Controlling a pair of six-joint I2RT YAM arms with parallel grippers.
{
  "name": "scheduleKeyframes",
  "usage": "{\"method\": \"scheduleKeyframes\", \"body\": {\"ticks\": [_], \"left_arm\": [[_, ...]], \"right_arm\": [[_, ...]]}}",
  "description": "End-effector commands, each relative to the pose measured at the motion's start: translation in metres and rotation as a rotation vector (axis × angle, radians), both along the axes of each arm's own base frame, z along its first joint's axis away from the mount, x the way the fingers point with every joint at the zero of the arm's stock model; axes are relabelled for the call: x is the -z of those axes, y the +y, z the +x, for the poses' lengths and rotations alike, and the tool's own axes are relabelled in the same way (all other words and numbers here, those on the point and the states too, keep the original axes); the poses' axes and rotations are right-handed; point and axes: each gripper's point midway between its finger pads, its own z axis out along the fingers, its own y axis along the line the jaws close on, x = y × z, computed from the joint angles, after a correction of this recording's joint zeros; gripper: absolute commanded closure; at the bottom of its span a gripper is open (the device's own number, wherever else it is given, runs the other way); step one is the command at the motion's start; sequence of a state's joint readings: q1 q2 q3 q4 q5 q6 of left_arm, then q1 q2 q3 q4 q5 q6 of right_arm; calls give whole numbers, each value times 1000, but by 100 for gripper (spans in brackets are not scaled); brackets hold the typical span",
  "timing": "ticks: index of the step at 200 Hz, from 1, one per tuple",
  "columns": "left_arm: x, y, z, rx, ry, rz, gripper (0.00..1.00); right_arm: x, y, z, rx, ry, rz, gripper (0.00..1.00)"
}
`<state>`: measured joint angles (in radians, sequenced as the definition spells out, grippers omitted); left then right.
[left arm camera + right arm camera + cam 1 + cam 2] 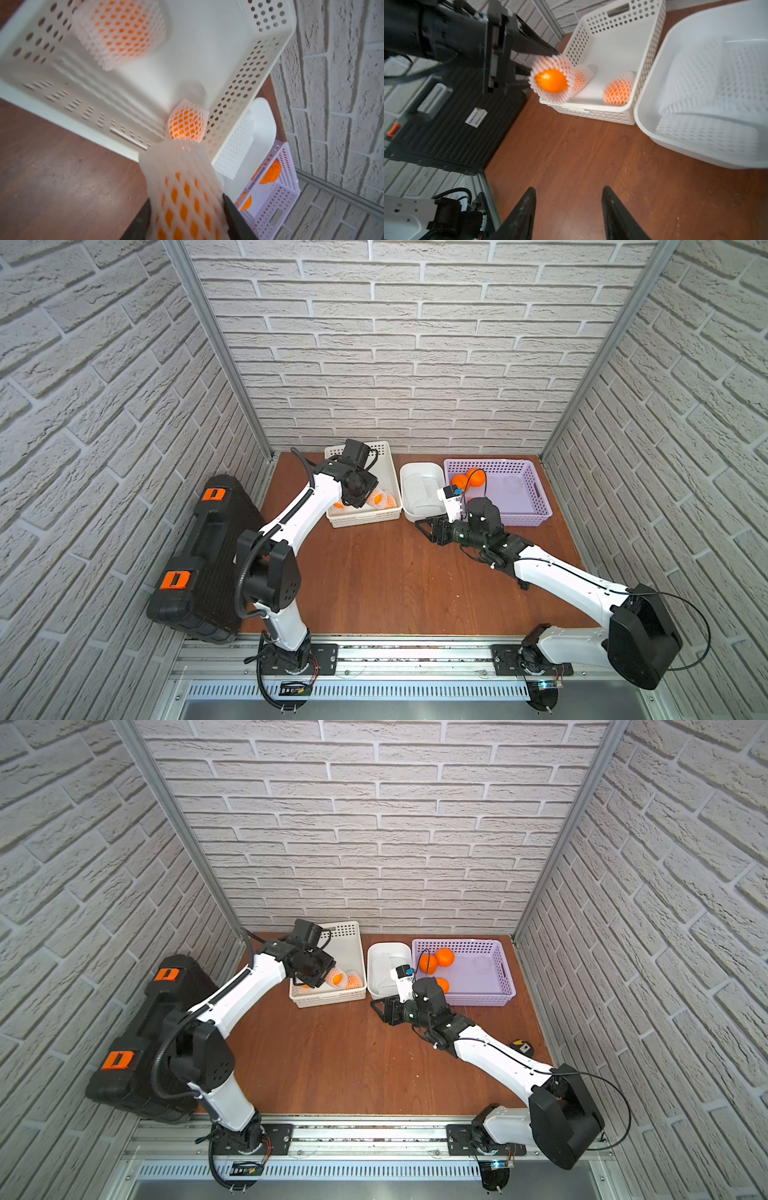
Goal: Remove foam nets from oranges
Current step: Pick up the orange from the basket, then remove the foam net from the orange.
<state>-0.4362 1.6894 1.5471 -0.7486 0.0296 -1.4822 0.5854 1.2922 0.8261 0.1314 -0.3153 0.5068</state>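
My left gripper (186,197) is shut on an orange still inside its white foam net (178,174). It holds the fruit above the front right part of the white perforated basket (591,113). The net's open end shows bare orange skin (552,81). Two more netted oranges (618,89) (581,78) lie in that basket. Removed foam nets (708,133) are piled in the white tub (422,467). Three bare oranges (444,957) (428,964) (443,984) sit in the purple basket (505,969). My right gripper (569,189) is open and holds nothing, above bare table in front of the tub.
A black case with orange latches (199,556) lies along the left wall, close to my left arm. The three containers stand in a row at the back of the brown table (374,585). A small dark object (522,1047) lies near the right wall.
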Motion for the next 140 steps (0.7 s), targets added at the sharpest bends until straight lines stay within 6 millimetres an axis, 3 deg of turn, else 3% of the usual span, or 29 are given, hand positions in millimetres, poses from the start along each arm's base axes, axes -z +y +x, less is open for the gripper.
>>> {"method": "scheduleKeyframes", "body": {"ticks": [1, 16, 35, 69, 93, 140], "left_arm": [[-12, -16, -9, -37, -46, -108, 55], [-13, -17, -20, -37, -48, -133, 55], [-15, -17, -29, -34, -57, -174, 55], [-18, -17, -43, -11, -61, -216, 55], [-22, -19, -50, 8, -64, -243, 55], [-25, -17, -60, 20, -65, -257, 55]], "right_arm": [[-43, 35, -8, -104, -148, 26, 53], [-42, 53, -13, -165, -192, -75, 57], [-33, 61, -13, -185, -223, -177, 58], [-20, 61, -8, -203, -296, -292, 61], [-16, 66, -8, -252, -364, -338, 73], [-22, 78, -10, -277, -524, -385, 73]]}}
